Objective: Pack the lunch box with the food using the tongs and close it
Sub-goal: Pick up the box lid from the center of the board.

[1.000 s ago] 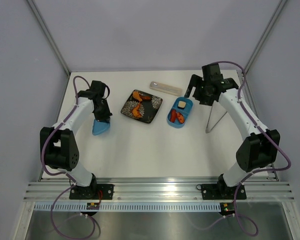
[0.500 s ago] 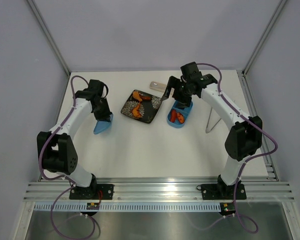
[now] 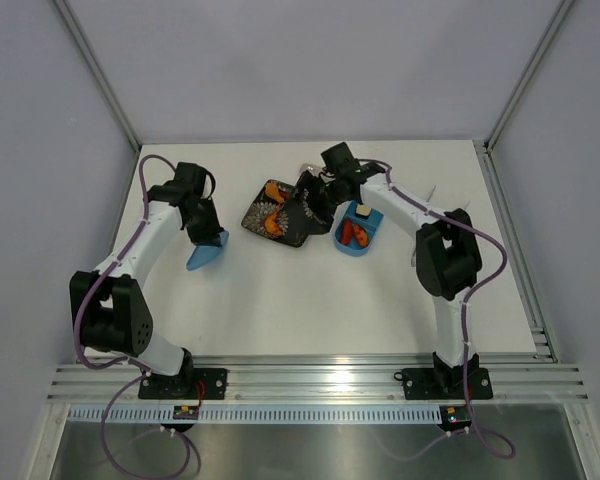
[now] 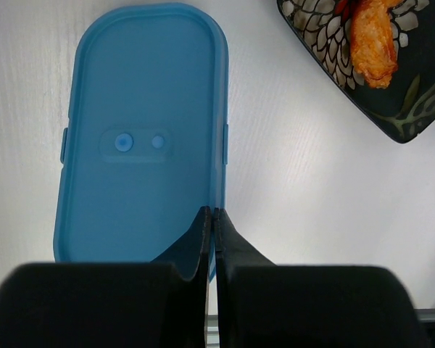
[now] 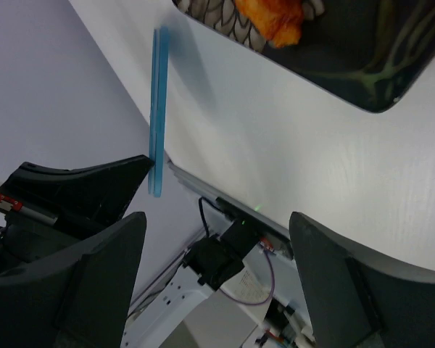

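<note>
Lunch box [image 3: 372, 243] open on the table [image 3: 280, 300], blue lid [image 4: 141, 138] held well apart.
Your left end effector [image 4: 212, 217] is clamped on the lid's edge; your right end effector [image 5: 214, 221] hangs, fingers [image 5: 94, 283] apart, over the black plate [image 3: 298, 232], just left of the box; food [image 3: 352, 232] lies in both.

A white table [image 3: 280, 300] sits between pale lilac-grey walls [image 3: 310, 60], metal posts [image 3: 96, 70] at the corners, a ribbed aluminium rail [image 3: 320, 382] along its near edge; light seems soft.

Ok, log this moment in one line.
left gripper: shut on lid | right gripper: open, by plate | lunch box: uncovered, food inside
</note>
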### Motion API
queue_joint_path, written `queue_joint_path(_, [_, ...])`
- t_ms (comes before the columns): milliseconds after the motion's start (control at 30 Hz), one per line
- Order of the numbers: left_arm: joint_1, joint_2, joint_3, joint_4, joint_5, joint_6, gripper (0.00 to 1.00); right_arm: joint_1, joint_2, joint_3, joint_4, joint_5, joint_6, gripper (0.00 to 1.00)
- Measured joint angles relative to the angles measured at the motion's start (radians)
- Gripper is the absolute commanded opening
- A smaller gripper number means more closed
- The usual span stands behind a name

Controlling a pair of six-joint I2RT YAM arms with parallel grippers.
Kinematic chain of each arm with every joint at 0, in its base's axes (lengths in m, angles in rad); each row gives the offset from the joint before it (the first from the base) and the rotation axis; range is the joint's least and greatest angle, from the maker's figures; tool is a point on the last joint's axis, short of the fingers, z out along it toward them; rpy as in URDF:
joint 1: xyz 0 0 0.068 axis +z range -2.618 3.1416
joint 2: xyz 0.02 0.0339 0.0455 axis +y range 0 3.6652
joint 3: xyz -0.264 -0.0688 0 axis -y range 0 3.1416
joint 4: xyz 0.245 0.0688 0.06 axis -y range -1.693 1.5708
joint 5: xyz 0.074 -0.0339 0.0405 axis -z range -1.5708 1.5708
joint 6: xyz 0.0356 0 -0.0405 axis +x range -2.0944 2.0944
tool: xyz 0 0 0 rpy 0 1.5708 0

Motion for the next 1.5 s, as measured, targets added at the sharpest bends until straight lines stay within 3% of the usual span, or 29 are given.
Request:
queue_joint_path(200, [0.0, -0.011, -0.014, 0.001, 0.001, 0.0, 0.0, 0.064, 0.164, 0.097, 0.056, -0.134, 0.188, 0.85])
queue_joint_path(533, [0.0, -0.024, -0.016, 0.003, 0.002, 0.0, 0.0, 0.146, 0.274, 0.225, 0.108, -0.208, 0.399, 0.83])
queue_joint_path(900, [0.0, -0.043, -0.032, 0.006, 0.005, 0.006, 0.0, 0.202, 0.356, 0.283, 0.111, -0.219, 0.479, 0.8])
queue_joint_path(1167, [0.0, -0.043, -0.032, 0.006, 0.009, 0.012, 0.0, 0.223, 0.466, 0.425, 0.108, -0.217, 0.533, 0.79])
queue_joint_path(1500, [0.0, -0.057, -0.032, 0.006, 0.015, 0.016, 0.0, 0.253, 0.549, 0.553, 0.093, -0.215, 0.566, 0.65])
